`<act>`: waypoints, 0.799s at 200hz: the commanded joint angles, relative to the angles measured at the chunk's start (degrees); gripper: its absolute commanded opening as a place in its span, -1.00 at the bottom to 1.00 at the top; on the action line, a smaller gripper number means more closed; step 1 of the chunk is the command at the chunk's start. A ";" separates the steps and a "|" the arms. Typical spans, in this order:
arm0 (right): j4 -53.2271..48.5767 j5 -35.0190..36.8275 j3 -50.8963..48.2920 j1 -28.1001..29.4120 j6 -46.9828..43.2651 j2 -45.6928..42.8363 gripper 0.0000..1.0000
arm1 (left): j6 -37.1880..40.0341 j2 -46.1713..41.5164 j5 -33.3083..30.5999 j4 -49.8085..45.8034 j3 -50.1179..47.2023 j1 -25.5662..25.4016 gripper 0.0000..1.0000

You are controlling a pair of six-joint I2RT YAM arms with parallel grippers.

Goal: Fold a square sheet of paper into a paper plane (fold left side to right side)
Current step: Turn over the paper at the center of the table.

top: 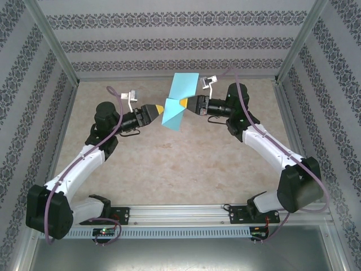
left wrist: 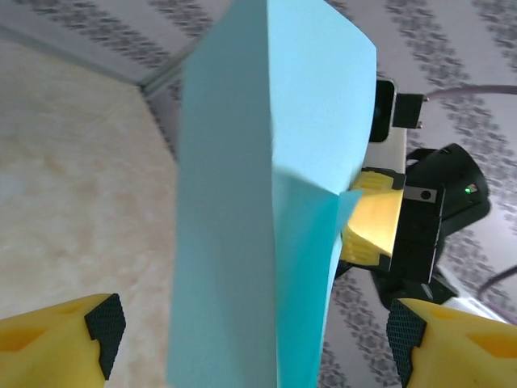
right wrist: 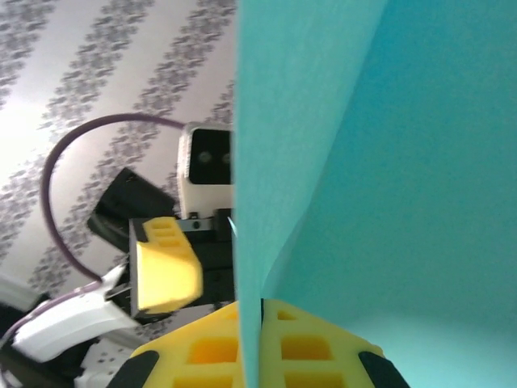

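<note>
Hanging in the air over the far middle of the counter (top: pixel 169 169), the folded paper (top: pixel 180 93) is clamped by the right jaws, its long axis running near to far. The left jaws stand spread wide at its left side, gripping nothing.

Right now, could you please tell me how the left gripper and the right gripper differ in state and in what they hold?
The left gripper is open; the right gripper is shut. The right gripper pinches the folded turquoise paper and holds it up in the air; the left gripper grips nothing, its fingers spread either side of the paper's edge. Both have yellow fingers and face each other across the paper.
</note>
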 commanded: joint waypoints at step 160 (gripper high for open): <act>8.17 -1.07 -3.61 -0.57 5.59 -1.48 -0.89 | -5.02 1.91 0.66 11.02 1.03 -3.13 -0.11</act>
